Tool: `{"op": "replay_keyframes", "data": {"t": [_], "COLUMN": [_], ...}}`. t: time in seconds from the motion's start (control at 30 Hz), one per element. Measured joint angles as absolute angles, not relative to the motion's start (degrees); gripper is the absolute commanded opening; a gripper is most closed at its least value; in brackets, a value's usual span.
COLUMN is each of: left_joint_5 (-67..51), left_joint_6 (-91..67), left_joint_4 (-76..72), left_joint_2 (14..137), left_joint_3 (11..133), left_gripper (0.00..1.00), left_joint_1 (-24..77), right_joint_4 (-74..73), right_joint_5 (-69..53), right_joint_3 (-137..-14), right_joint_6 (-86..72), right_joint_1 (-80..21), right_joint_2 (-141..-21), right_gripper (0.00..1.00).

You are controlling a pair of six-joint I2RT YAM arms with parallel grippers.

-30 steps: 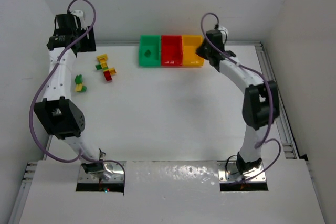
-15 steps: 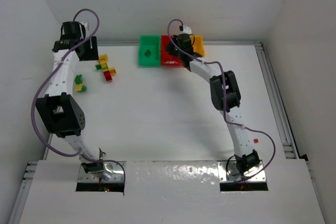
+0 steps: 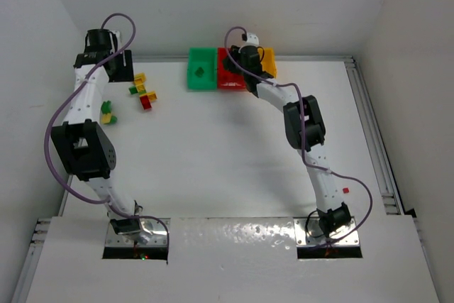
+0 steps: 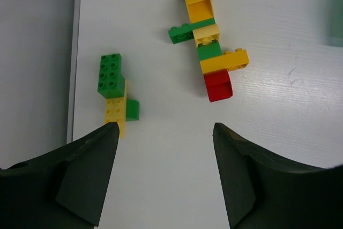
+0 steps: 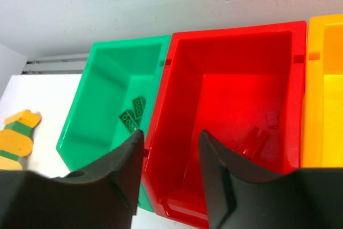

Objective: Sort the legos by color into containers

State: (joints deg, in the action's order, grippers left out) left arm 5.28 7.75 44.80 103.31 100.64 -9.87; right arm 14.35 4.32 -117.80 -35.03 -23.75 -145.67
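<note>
Three containers stand in a row at the table's far edge: green (image 3: pixel 201 69), red (image 3: pixel 228 76) and yellow (image 3: pixel 269 62). My right gripper (image 3: pixel 243 60) hovers above the red container (image 5: pixel 241 95), open and holding nothing (image 5: pixel 171 135). Red legos (image 5: pixel 257 138) lie inside it, and green legos (image 5: pixel 133 115) lie in the green container (image 5: pixel 107 95). My left gripper (image 4: pixel 164 127) is open over bare table, just short of a joined string of yellow, green and red legos (image 4: pixel 206 41) and a green-yellow clump (image 4: pixel 112 87). Both groups sit at the far left (image 3: pixel 142 90), (image 3: pixel 108 113).
The left wall (image 4: pixel 32 52) runs close beside the green-yellow clump. The back wall (image 5: pixel 161 4) rises right behind the containers. A rail (image 3: pixel 372 125) borders the table's right edge. The end of the lego string (image 5: pixel 16 138) shows at the right wrist view's left edge.
My right arm has swung left, from the yellow container to above the red one. My left gripper has shifted slightly right, toward the legos.
</note>
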Motion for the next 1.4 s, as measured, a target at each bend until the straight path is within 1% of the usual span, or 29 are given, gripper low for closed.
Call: {"op": "replay_keyframes", "data": {"t": [0.07, 0.2, 0.3, 0.33, 0.37, 0.43, 0.5, 0.57, 0.67, 0.7, 0.73, 0.8, 0.87, 0.93, 1.0, 1.1, 1.17, 1.4], "left_joint_5": [5.4, 5.3, 5.2, 5.2, 5.2, 5.3, 5.5, 5.8, 6.2, 6.2, 6.2, 6.0, 5.7, 5.4, 4.9, 3.4, 2.4, 0.0], "left_joint_6": [7.7, 7.7, 7.7, 7.7, 7.7, 7.7, 7.7, 7.6, 7.1, 6.9, 6.5, 5.9, 5.5, 5.5, 5.5, 5.5, 5.5, 5.5], "left_joint_4": [44.8, 44.8, 44.8, 44.8, 44.8, 44.9, 44.9, 45.1, 45.4, 45.5, 45.3, 45.1, 44.7, 44.7, 44.7, 44.2, 44.1, 44.3], "left_joint_2": [103.3, 103.3, 103.3, 103.3, 103.3, 103.3, 103.3, 103.3, 103.3, 103.5, 103.6, 104.0, 104.4, 104.6, 105.2, 106.6, 108.0, 112.9], "left_joint_3": [100.9, 101.1, 101.2, 101.3, 101.4, 101.6, 102.0, 102.7, 104.6, 105.8, 107.1, 109.5, 111.1, 111.8, 112.4, 112.6, 113.1, 116.1], "left_gripper": [0.69, 0.69, 0.69, 0.69, 0.69, 0.69, 0.69, 0.69, 0.69, 0.69, 0.69, 0.69, 0.69, 0.69, 0.69, 0.69, 0.69, 0.68], "left_joint_1": [-9.9, -9.9, -9.9, -9.9, -9.9, -9.9, -9.9, -9.9, -9.9, -9.9, -9.9, -9.9, -9.9, -9.9, -9.9, -9.9, -9.9, -9.9], "right_joint_4": [14.4, 14.4, 13.5, 12.3, 10.2, 4.7, -0.6, -5.3, -12.4, -16.1, -19.6, -27.9, -36.4, -43.0, -46.8, -49.4, -50.2, -53.1], "right_joint_5": [4.3, 4.7, 6.4, 7.6, 8.9, 12.0, 10.8, 6.8, 1.3, 1.0, 2.6, 6.9, 9.5, 10.5, 11.7, 13.8, 15.4, 23.1], "right_joint_3": [-117.8, -117.4, -115.9, -114.9, -113.7, -110.4, -102.9, -92.9, -78.6, -73.9, -69.5, -62.7, -57.6, -54.3, -51.7, -47.5, -44.2, -36.3], "right_joint_6": [-34.3, -32.7, -31.7, -31.3, -30.9, -30.3, -31.8, -36.3, -42.1, -43.4, -44.2, -45.0, -45.4, -45.9, -46.9, -49.4, -51.7, -59.4], "right_joint_1": [-23.7, -23.7, -23.7, -23.7, -23.7, -23.5, -22.2, -18.7, -8.2, -3.4, 1.3, 7.3, 8.7, 8.6, 8.6, 9.2, 9.4, 9.8], "right_joint_2": [-145.6, -144.2, -141.0, -139.2, -137.1, -131.1, -122.1, -111.5, -97.6, -93.5, -90.0, -84.9, -81.1, -78.5, -76.3, -73.4, -72.2, -71.4], "right_gripper": [0.49, 0.49, 0.48, 0.45, 0.38, 0.35, 0.45, 0.50, 0.53, 0.57, 0.59, 0.64, 0.64, 0.60, 0.59, 0.59, 0.56, 0.55]}}
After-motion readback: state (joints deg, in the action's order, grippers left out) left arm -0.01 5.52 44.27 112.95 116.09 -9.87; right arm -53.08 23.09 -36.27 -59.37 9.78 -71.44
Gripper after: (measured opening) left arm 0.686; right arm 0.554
